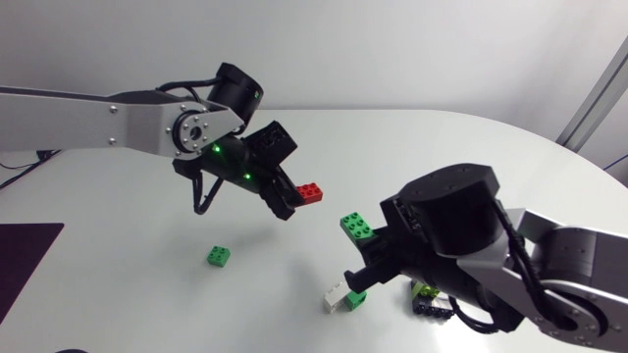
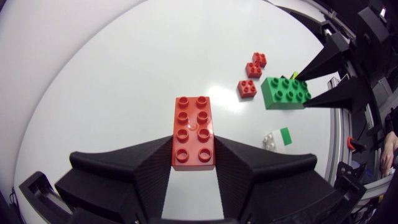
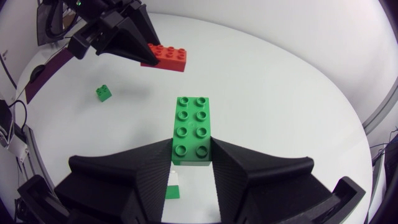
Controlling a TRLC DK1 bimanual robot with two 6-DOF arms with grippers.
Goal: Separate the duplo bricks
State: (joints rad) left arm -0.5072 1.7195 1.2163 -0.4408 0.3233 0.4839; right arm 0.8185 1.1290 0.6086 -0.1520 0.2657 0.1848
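Above the tabletop point(image 1: 442, 147), the green brick point(image 3: 191, 121) juts lengthwise from the right tool point(image 3: 191, 146), whose fingers pinch its near end from both sides. Ahead of the green brick and apart from it, the red brick point(image 2: 193, 127) hangs crosswise, pinched likewise by the left tool point(image 2: 193, 143). The two look parted, so setting each down probably comes next. A white-and-green pair point(image 1: 343, 296) lies almost under the green brick and could crowd its descent. A small green brick point(image 1: 220, 256) sits well apart, and three small red bricks point(image 2: 253, 70) lie far from it, under the right arm.
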